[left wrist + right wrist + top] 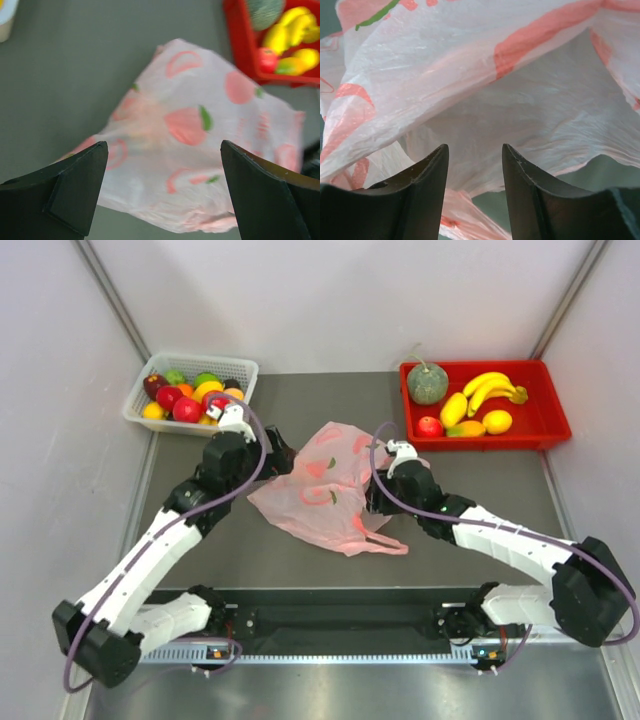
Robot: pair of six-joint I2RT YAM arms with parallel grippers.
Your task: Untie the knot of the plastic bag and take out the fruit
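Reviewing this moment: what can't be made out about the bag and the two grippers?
- Knot: not identifiable in any view; the plastic bag lies crumpled, folds hiding it.
- Bag's inside: top view, covered by its own plastic.
- Left gripper: top view, its open fingers can be made out.
- Right gripper: right wrist view, contact with the plastic unclear; bag fills the frame.

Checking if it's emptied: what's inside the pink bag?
The bag lies limp and flat, no bulge showing; the right wrist view shows only plastic folds. Its deeper corners are hidden.
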